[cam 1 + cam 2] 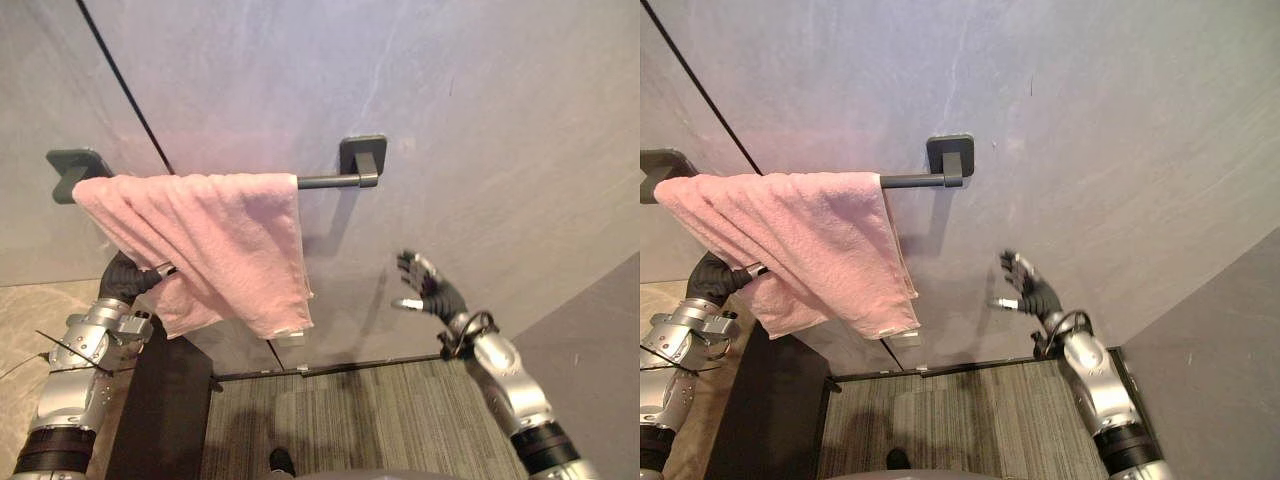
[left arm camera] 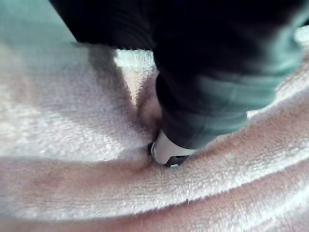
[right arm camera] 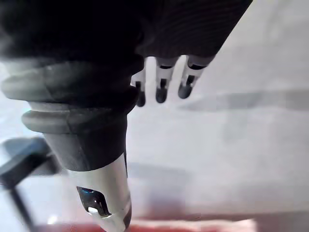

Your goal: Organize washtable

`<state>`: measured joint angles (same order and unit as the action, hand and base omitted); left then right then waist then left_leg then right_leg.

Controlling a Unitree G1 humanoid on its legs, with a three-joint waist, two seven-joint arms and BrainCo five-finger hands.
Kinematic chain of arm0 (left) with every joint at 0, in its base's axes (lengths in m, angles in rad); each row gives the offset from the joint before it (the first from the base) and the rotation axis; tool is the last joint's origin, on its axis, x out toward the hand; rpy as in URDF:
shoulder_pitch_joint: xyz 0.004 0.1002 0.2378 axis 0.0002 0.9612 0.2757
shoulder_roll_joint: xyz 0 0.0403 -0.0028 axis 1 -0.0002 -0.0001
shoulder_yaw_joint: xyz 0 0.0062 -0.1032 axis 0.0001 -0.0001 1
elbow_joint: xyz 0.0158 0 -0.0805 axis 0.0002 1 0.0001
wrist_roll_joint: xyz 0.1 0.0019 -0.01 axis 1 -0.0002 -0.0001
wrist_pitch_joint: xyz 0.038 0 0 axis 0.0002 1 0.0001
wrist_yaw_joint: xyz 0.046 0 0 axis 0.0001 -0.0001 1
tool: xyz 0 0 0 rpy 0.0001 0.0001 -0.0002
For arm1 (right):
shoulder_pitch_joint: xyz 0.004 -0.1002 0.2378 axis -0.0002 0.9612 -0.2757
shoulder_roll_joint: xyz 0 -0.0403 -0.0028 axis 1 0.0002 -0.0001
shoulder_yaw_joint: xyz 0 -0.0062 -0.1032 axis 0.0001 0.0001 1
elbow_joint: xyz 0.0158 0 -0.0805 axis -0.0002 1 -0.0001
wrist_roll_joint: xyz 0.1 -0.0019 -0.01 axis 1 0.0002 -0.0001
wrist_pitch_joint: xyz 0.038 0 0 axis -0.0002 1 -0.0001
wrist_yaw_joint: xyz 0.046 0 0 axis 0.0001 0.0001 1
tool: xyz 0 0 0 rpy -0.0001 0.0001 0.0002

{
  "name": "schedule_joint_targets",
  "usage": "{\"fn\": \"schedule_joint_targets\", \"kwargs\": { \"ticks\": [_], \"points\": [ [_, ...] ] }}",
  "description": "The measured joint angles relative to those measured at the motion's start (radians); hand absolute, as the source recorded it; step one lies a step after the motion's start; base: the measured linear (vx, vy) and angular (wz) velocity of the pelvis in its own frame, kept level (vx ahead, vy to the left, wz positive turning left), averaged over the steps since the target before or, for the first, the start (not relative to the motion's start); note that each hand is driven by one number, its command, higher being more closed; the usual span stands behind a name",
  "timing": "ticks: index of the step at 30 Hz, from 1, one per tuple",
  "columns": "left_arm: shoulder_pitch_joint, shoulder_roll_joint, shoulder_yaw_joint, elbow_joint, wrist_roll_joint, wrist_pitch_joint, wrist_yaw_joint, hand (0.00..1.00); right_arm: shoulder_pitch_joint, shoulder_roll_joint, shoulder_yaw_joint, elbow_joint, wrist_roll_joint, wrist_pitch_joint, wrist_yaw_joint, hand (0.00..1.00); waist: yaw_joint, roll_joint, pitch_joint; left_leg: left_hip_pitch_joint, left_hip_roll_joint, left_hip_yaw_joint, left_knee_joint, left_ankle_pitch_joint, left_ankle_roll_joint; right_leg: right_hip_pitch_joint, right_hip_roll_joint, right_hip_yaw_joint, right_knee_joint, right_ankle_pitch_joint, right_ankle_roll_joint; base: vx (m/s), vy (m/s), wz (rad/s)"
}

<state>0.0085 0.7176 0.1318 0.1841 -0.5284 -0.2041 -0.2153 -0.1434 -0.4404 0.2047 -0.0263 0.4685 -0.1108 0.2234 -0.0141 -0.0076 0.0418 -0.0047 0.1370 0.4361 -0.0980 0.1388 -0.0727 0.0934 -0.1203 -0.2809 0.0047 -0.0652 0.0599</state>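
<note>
A pink towel (image 1: 215, 235) hangs folded over a dark bar (image 1: 325, 181) fixed to the grey wall by two square brackets (image 1: 362, 155). It covers the bar's left and middle, leaving the right end bare. My left hand (image 1: 128, 277) reaches up behind the towel's lower left part, and the cloth hides its fingers. Its wrist view has the thumb (image 2: 166, 151) pressed into the pink terry cloth (image 2: 72, 145). My right hand (image 1: 428, 287) is held up in front of the wall, below and right of the bar, with straight fingers (image 3: 161, 89) and nothing in it.
A dark cabinet (image 1: 160, 410) stands against the wall below the towel at the lower left. Striped grey carpet (image 1: 360, 420) covers the floor in front, and beige tiles (image 1: 30, 310) lie at the left. A dark seam (image 1: 125, 85) runs down the wall.
</note>
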Motion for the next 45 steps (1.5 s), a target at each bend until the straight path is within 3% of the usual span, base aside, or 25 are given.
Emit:
{"fn": "schedule_joint_targets", "kwargs": {
  "ticks": [4,15,24,29,45],
  "points": [
    [0.000,-0.009,-0.005,-0.002,0.001,0.001,-0.001,1.00,-0.090,-0.007,0.042,-0.041,0.054,-0.027,0.002,0.00,0.001,0.002,0.000,-0.002,0.001,-0.007,-0.005,0.006,0.003,-0.010,0.000,-0.002,0.005,0.003,0.004,-0.09,0.009,0.01],
    [-0.016,-0.050,-0.004,-0.021,0.000,0.004,0.021,1.00,-0.239,-0.009,0.230,-0.017,0.102,-0.008,0.017,0.00,0.007,0.011,-0.002,-0.024,-0.003,-0.008,-0.005,0.023,0.020,-0.027,0.001,0.003,-0.009,0.033,0.013,-0.03,0.019,-0.01],
    [-0.068,-0.087,-0.017,0.007,0.000,0.010,0.045,1.00,-0.425,0.079,0.363,0.193,0.067,0.027,0.013,0.00,0.031,0.027,-0.012,-0.054,0.007,-0.043,-0.006,0.041,0.018,-0.028,0.014,-0.020,-0.025,0.042,0.005,0.00,0.001,0.10],
    [-0.103,-0.084,-0.043,0.023,0.000,0.010,0.053,1.00,-0.507,0.104,0.364,0.271,0.026,0.032,-0.020,0.00,0.059,0.027,-0.013,-0.067,0.019,-0.047,-0.005,0.050,0.016,-0.025,0.029,-0.021,-0.046,0.057,-0.001,0.00,-0.005,0.03],
    [-0.147,-0.084,-0.058,0.062,0.000,0.010,0.066,1.00,-0.574,0.120,0.311,0.375,-0.050,0.046,-0.049,0.00,0.061,0.027,-0.013,-0.087,0.022,-0.064,-0.005,0.056,0.016,-0.022,0.038,-0.040,-0.067,0.066,-0.004,0.00,-0.004,0.03]
  ]
}}
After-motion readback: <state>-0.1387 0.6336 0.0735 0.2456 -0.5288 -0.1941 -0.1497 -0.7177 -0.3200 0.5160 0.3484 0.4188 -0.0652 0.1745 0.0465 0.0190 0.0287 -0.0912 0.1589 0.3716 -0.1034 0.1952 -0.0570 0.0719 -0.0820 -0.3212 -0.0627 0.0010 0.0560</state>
